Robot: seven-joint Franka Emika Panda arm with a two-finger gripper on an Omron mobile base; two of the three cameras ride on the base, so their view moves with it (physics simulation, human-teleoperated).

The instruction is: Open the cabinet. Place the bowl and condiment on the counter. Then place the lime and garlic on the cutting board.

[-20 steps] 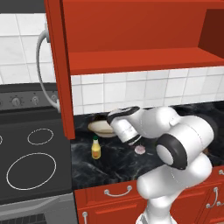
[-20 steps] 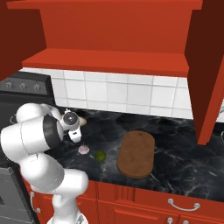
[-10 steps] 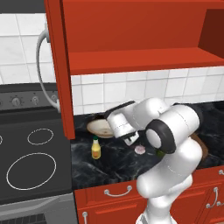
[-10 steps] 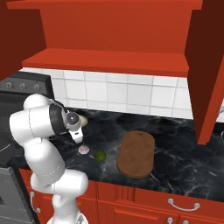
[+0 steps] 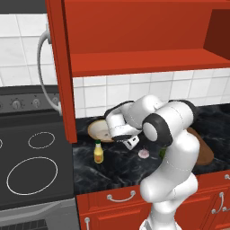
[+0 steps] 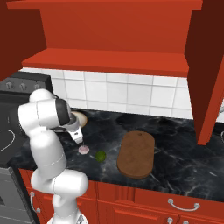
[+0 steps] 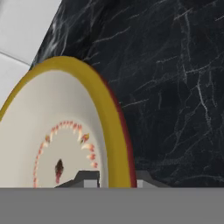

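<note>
We see our hand (image 7: 116, 177) straddling the bowl (image 7: 65, 131) rim on the surface (image 7: 175, 87); grip unclear, garlic (image 6: 83, 149) at 5 o'clock.

wall cabinet (image 5: 134, 40): red, panelled
marble counter (image 6: 175, 144): glossy black, white veining
shallow bowl (image 7: 52, 131): cream inside, yellow rim, red-orange dotted ring
small bottle (image 5: 98, 152): yellow, dark green cap
round lime (image 6: 100, 155): green
rounded board (image 6: 136, 153): brown wood

On the glossy black marble bench (image 6: 175, 144), the wide shallow cream bowl (image 5: 99, 130) sits at the back by the tiled wall. The small yellow green-capped bottle (image 5: 98, 152) stands before it. Rightward lie the pale pinkish garlic bulb (image 6: 83, 150), the small round green lime (image 6: 100, 155), then the flat brown wooden cutting board (image 6: 136, 153).
</note>
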